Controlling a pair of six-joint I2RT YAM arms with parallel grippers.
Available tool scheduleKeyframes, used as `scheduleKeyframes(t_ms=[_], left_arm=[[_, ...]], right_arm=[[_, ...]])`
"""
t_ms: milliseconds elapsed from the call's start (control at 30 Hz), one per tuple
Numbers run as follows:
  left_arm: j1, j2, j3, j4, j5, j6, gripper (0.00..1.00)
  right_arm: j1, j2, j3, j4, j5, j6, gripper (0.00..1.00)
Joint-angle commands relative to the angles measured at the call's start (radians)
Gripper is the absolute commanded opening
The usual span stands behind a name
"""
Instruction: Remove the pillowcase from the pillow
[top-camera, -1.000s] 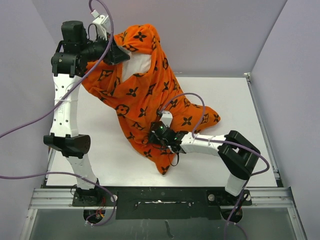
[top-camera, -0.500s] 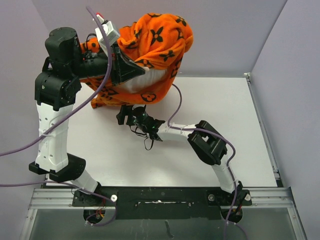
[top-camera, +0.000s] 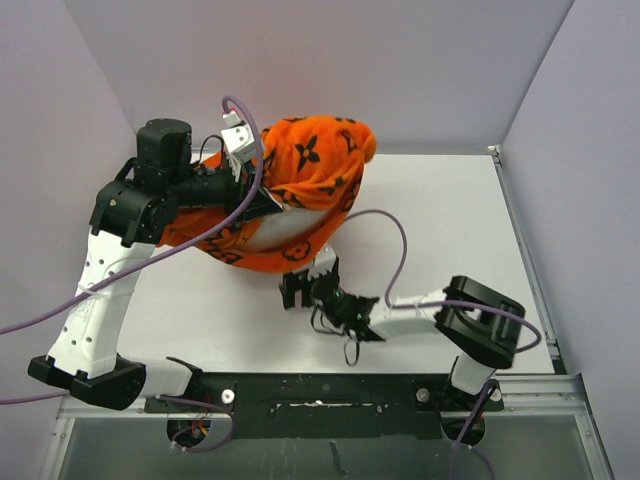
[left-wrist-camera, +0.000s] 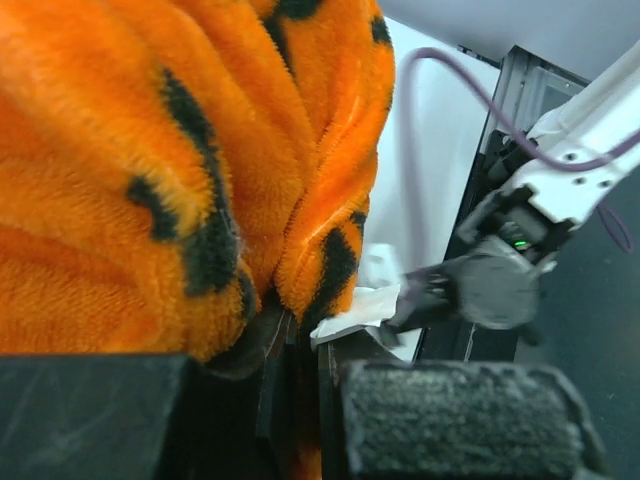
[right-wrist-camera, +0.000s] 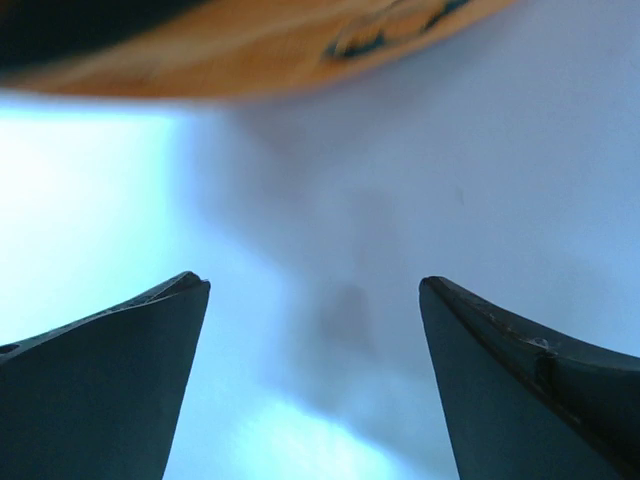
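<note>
The orange pillowcase (top-camera: 310, 170) with dark flower prints hangs bunched in the air at the table's back left. A strip of the white pillow (top-camera: 272, 233) shows inside its lower opening. My left gripper (top-camera: 268, 203) is shut on a fold of the pillowcase (left-wrist-camera: 150, 170) and holds the bundle up; a bit of white pillow (left-wrist-camera: 360, 305) peeks beside its fingers. My right gripper (top-camera: 296, 291) is open and empty, low over the table just below the hanging bundle. In the right wrist view only the blurred orange edge (right-wrist-camera: 250, 50) shows above its fingertips (right-wrist-camera: 160, 330).
The white table top (top-camera: 450, 220) spreads to the right, with a metal rail (top-camera: 520, 250) on its right edge. Grey walls stand at the back and sides. Purple cables (top-camera: 385, 230) loop over both arms. The black mounting bar (top-camera: 320, 395) runs along the near edge.
The left arm has lowered and swung the bundle towards the middle. The right gripper let go of the pillowcase a second ago, has pulled back towards the near side and stands open.
</note>
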Motion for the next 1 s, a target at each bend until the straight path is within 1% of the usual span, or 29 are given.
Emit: scheduleKeyframes(t_ms=[0,67,133,233,333,367,400,433,567,733,833,967], left_arm=[[0.013,-0.038,-0.003,0.121,-0.027,0.022,0.00],[0.014,-0.031,0.014,0.109,-0.027,0.018,0.00],[0.013,-0.033,0.016,0.106,-0.027,0.019,0.00],[0.012,-0.036,0.012,0.110,-0.030,0.009,0.00],[0.011,-0.027,0.027,0.099,-0.030,-0.003,0.00],[0.011,-0.023,0.035,0.094,-0.032,-0.003,0.00],[0.011,-0.022,0.041,0.089,-0.034,-0.005,0.00],[0.011,-0.022,0.044,0.087,-0.035,-0.005,0.00],[0.011,-0.020,0.047,0.083,-0.036,-0.013,0.00],[0.011,-0.012,0.055,0.084,-0.030,-0.035,0.00],[0.011,-0.001,0.072,0.084,-0.033,-0.039,0.00],[0.011,0.012,0.096,0.081,-0.050,-0.045,0.00]], right_arm=[[0.179,-0.246,-0.076,0.234,0.306,-0.346,0.92],[0.258,-0.329,-0.092,0.260,0.327,-0.508,0.92],[0.334,-0.389,-0.096,0.294,0.315,-0.703,0.92],[0.419,-0.417,-0.047,0.339,0.319,-0.967,0.91],[0.454,-0.386,0.010,0.472,0.299,-1.263,0.91],[0.453,-0.382,0.031,0.494,0.267,-1.328,0.92],[0.441,-0.385,0.054,0.472,0.236,-1.365,0.93],[0.417,-0.394,0.084,0.415,0.197,-1.368,0.93],[0.271,-0.444,0.204,0.113,0.036,-1.254,0.91],[0.108,-0.425,0.345,-0.183,-0.174,-1.138,0.89],[0.059,-0.398,0.403,-0.296,-0.259,-1.114,0.87],[0.057,-0.409,0.408,-0.346,-0.302,-1.094,0.84]])
